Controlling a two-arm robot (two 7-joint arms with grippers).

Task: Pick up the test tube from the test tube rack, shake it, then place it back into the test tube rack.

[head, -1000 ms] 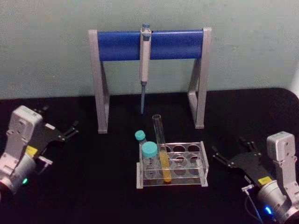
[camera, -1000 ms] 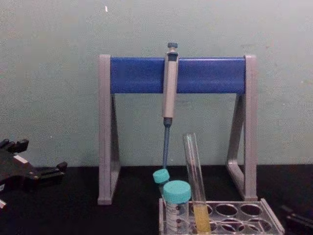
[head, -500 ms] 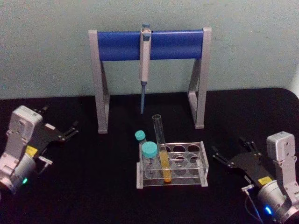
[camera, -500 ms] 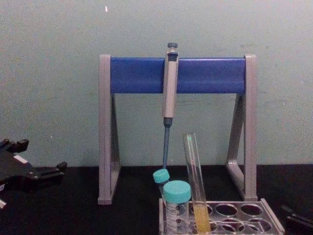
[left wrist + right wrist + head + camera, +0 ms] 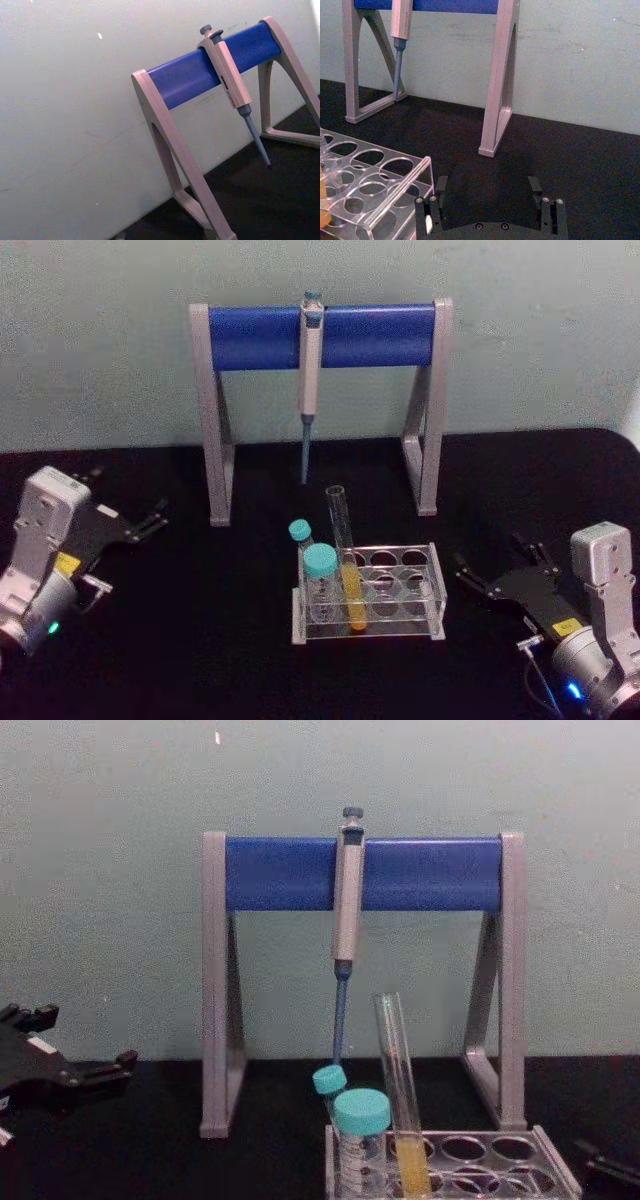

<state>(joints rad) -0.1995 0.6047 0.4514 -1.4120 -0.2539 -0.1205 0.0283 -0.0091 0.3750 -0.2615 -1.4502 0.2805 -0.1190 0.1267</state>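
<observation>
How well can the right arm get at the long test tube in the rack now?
Probably yes: the right gripper sits open beside the test tube rack, and only vacant holes lie between it and the test tube.

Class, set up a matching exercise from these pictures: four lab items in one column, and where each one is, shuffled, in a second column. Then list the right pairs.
Items:
1. test tube
2. pipette
3. left gripper
4. right gripper

Places:
A. hanging on the blue crossbar
B. open, to the right of the test tube rack
C. leaning in the rack, holding yellow liquid
D. open, far left above the table

Pairs: 1-C, 2-A, 3-D, 4-B
</observation>
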